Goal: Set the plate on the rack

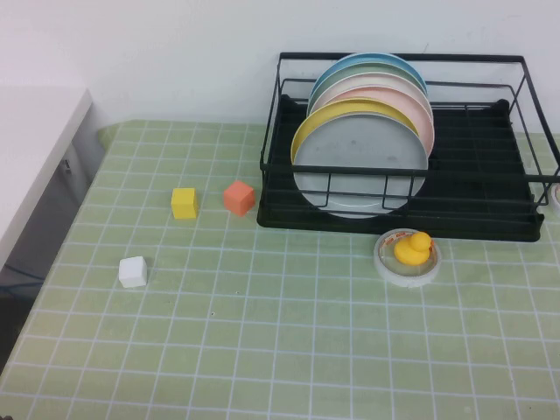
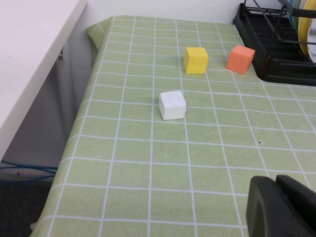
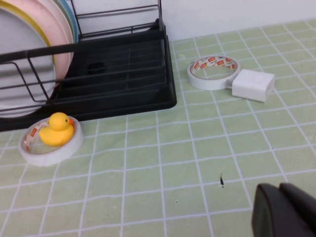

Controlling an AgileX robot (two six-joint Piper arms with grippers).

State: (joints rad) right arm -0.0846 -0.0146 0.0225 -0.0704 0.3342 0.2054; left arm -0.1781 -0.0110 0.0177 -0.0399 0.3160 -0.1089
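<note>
Surface [image 1: 262,350]: green checked cloth, carrying everything.
Rack [image 1: 398,219]: black wire, far right, tray base under it.
Plate [image 1: 360,166]: grey, standing upright at the near end of a row of coloured plates in the rack; the task looks done.
Step in hand: judged as pulling clear; keep both arms low and away from the rack wires so nothing nudges the row.
Left gripper [image 2: 281,207]: near left, over bare cloth, well apart from the plate; shut on nothing.
Right gripper [image 3: 286,210]: near right, well apart from the plate; shut on nothing.
Duck [image 1: 412,248]: yellow, on a tape roll just before the rack.
</note>
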